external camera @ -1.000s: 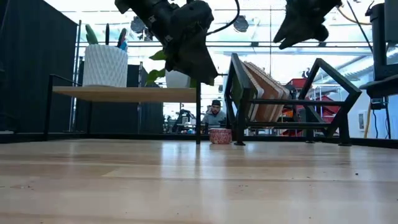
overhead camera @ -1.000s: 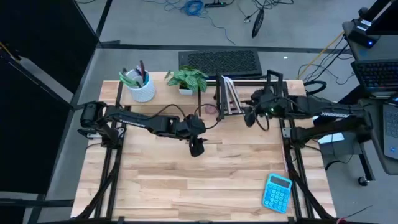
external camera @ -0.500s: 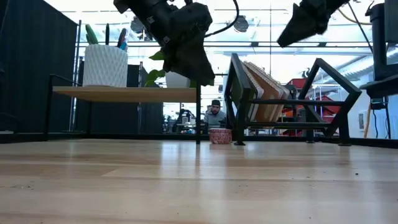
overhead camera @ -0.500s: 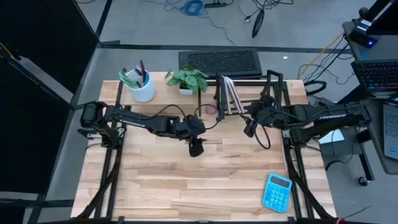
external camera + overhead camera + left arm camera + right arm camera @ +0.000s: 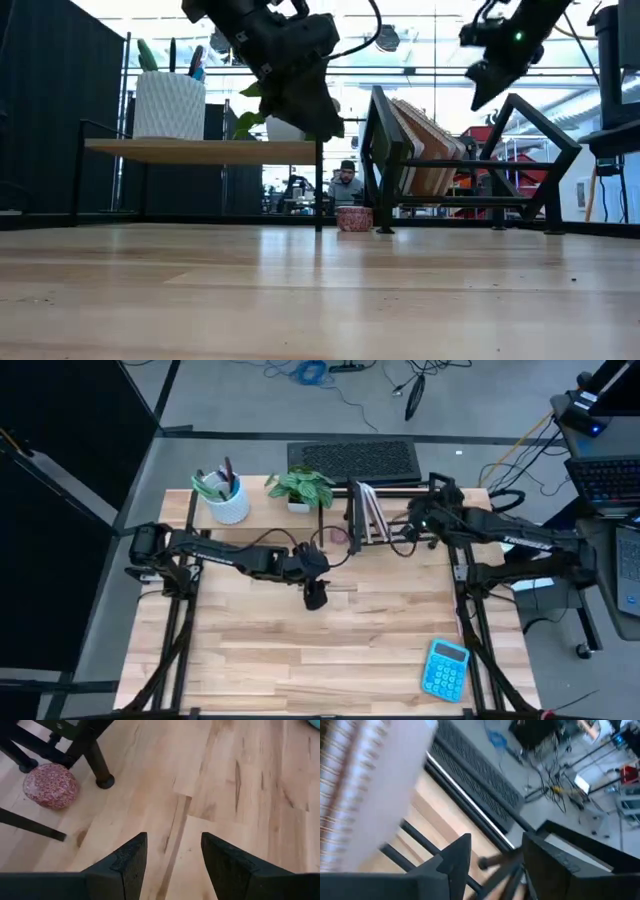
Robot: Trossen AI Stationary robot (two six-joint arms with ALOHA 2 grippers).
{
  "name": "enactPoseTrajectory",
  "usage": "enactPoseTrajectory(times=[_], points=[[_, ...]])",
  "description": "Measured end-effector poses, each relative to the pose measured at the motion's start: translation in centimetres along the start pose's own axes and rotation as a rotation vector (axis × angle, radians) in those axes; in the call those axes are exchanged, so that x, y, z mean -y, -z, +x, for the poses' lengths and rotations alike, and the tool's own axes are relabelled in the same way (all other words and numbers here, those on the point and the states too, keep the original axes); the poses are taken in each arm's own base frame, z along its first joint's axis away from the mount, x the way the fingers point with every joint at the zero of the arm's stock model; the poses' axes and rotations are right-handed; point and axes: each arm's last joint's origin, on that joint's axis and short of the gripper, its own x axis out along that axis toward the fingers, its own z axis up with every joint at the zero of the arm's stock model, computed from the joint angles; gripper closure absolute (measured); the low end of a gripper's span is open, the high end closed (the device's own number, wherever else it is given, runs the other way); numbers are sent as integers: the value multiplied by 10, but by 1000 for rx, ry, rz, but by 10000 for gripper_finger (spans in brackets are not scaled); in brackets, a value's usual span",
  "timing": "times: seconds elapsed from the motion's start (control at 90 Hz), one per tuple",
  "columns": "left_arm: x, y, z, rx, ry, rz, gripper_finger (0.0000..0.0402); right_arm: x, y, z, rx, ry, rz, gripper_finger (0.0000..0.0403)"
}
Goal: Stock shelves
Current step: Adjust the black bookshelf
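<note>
White lettering on the right arm [image 5: 530, 544] reads "TROSSEN"; the blue calculator [image 5: 446, 669] keys are too small (illegible in all views).

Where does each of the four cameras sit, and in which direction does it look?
High view: above, looking straight down; table, both arms.
Low view: at table-top height, looking level toward the wooden shelf and black rack; arms enter from above.
Left wrist view: looks down past the open left gripper at a red patterned bowl.
Right wrist view: past the open right gripper over the rack.
The bowl appears in three views.
</note>
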Motion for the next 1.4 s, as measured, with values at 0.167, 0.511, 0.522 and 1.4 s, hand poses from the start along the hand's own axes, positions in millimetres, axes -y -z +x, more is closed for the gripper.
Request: enactPoseTrajectory(times=[0.167, 0.511, 0.522, 1.4], points=[[0, 0, 0, 4, 1, 0, 228, 6, 2, 19, -106, 42, -75, 358], [0, 0, 0, 2, 1, 0, 228, 17, 9, 42, -253, 115, -59, 397], [0, 0, 0, 2, 1, 0, 228, 17, 9, 42, -258, 117, -55, 398], [0, 0, 0, 3, -7, 1, 228, 23, 24, 38, -378, 198, 2, 403]])
